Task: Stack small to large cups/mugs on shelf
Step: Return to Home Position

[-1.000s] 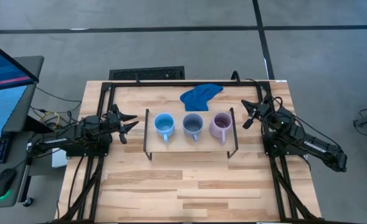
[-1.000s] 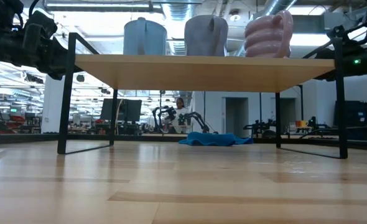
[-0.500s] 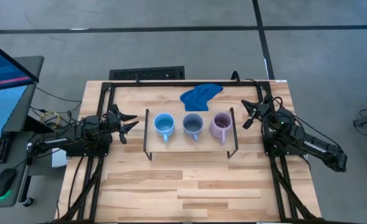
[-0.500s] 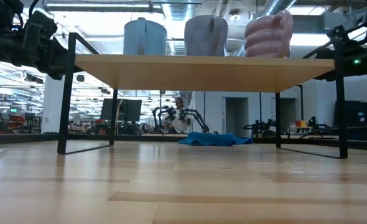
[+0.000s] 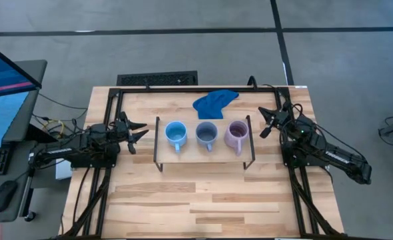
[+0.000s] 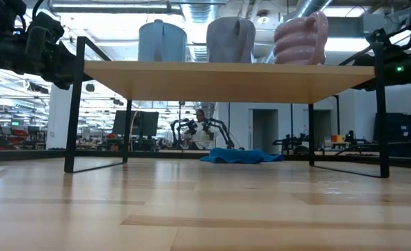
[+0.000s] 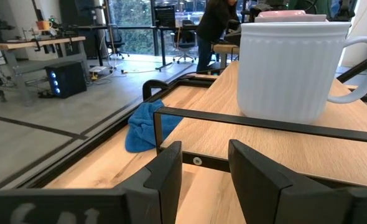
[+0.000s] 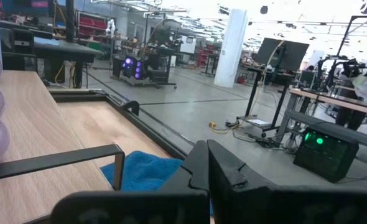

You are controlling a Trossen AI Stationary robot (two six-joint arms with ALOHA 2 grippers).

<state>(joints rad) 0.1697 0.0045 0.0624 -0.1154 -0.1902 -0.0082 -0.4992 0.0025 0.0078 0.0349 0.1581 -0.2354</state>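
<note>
The shelf (image 5: 203, 155) stands in the middle of the tabletop (image 5: 203, 200) and carries all three mugs in a row, upright and apart from one another. The light blue mug (image 5: 176, 134) is nearest the left arm, the grey-blue mug (image 5: 206, 134) is in the middle, and the ribbed lilac mug (image 5: 236, 133) is nearest the right arm. From above, each open mouth shows only the mug's own bare inner bottom. The handles point toward the near edge of the tabletop. In the low view the three mugs sit on the board (image 6: 226, 72), which is raised on thin black legs. A bright blue cloth (image 5: 214, 103) lies crumpled on the tabletop behind the shelf.

The left arm lies low along the left side of the tabletop. Its left pincer (image 5: 140, 131) is just beside the shelf's left end, aimed at the light blue mug but apart from it. Its two fingers (image 7: 171, 168) stand parted and grip nothing.

The right arm is folded low on the right side. The right pincer (image 5: 266, 122) points toward the shelf's right end, near the lilac mug and clear of it. In the right wrist view its fingers (image 8: 199, 158) are pressed together and hold nothing.
</note>
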